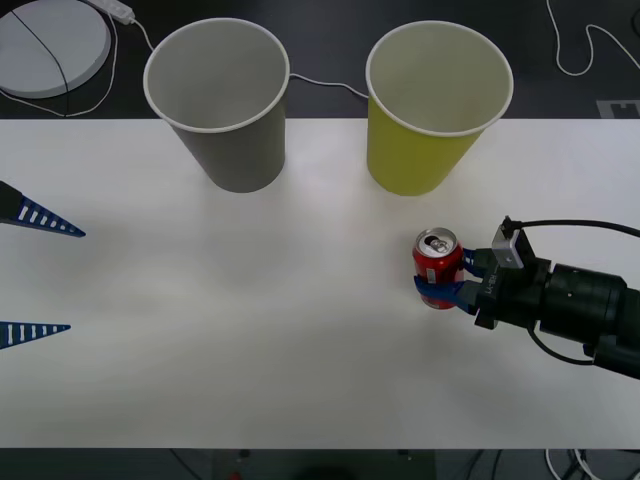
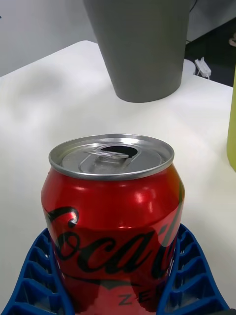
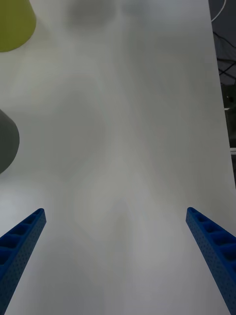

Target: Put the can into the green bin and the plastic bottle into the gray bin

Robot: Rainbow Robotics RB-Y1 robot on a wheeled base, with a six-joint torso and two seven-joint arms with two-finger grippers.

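R arm low over table, fingers (image 2: 196, 280) clamping upright can (image 1: 437, 266).

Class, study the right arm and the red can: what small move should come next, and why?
Probably lift straight up. The right tool has its blue fingers on both sides of the upright can, which is held just above the table in front of the green bin, whose rim is higher. The left tool waits open.

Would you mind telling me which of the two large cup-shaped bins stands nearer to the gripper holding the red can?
The yellow-green bin: it stands just beyond the right gripper and its red soda can, while the gray bin sits farther toward the robot's left.
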